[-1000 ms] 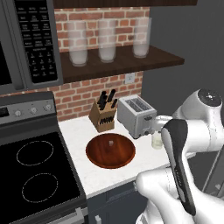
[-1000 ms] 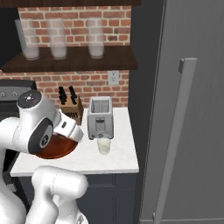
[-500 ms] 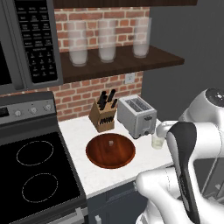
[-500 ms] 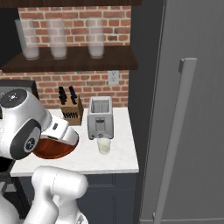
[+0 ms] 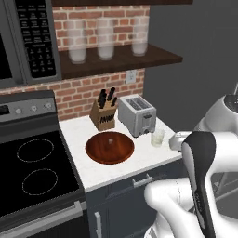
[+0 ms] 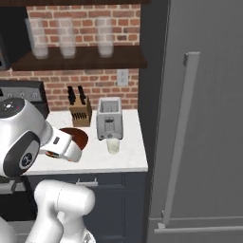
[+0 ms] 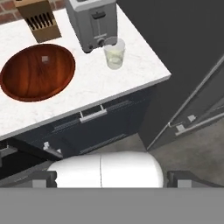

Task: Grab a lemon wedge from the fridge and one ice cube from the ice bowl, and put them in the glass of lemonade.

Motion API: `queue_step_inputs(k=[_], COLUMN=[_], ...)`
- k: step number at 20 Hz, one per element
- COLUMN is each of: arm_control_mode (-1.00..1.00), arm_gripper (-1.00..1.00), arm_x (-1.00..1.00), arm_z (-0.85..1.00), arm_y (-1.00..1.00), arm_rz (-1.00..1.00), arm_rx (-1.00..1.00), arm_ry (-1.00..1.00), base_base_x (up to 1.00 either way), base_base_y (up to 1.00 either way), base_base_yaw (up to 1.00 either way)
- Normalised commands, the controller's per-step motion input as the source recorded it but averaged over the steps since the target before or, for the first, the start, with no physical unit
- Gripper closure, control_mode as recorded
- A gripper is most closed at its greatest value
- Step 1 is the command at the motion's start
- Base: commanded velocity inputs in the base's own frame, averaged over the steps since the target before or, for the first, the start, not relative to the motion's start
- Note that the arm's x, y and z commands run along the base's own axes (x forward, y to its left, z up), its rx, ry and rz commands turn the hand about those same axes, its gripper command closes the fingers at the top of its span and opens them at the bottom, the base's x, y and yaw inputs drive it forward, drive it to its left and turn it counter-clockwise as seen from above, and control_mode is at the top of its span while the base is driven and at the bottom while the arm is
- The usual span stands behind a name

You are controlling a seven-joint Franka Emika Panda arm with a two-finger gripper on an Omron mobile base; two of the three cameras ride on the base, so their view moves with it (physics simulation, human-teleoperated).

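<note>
The fridge (image 6: 209,95) stands shut at the right, its pale bar handle (image 6: 178,137) facing me; the lemon wedge is hidden behind the door. The ice bowl (image 5: 109,148) rests on the white counter with one ice cube (image 5: 110,140) in it. The glass of lemonade (image 5: 157,137) stands right of the bowl, in front of the toaster (image 5: 136,115). In the hand view, bowl (image 7: 38,74), ice cube (image 7: 44,58) and glass (image 7: 114,53) lie far ahead of my gripper (image 7: 111,179). Its fingertips (image 7: 43,179) stand wide apart, open and holding nothing, above counter height, short of the counter's front edge.
A knife block (image 5: 104,114) stands behind the bowl. The stove (image 5: 32,167) adjoins the counter's left end, under a microwave (image 5: 28,42). Three tall frosted glasses (image 5: 106,39) sit on the shelf above. Dark cabinet drawers (image 7: 94,120) are under the counter edge.
My arm has swung, its upper links moving right in the left base view. The whole picture has shifted slightly. The jaws stayed wide apart; things on the counter have not moved.
</note>
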Motion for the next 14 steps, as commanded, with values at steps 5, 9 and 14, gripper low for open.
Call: queue_step_inputs(k=[5, 9, 14], arm_control_mode=[1.00, 1.00, 1.00], arm_gripper=[-1.00, -1.00, -1.00], arm_x=[0.00, 0.00, 0.00], arm_z=[0.00, 0.00, 0.00], arm_y=[0.00, 0.00, 0.00], arm_rz=[0.00, 0.00, 0.00], arm_rx=[0.00, 0.00, 0.00], arm_ry=[0.00, 0.00, 0.00], base_base_x=[-0.55, -0.24, -0.09], base_base_y=[-0.34, -0.54, -0.63], base_base_yaw=[0.03, 0.12, 0.16])
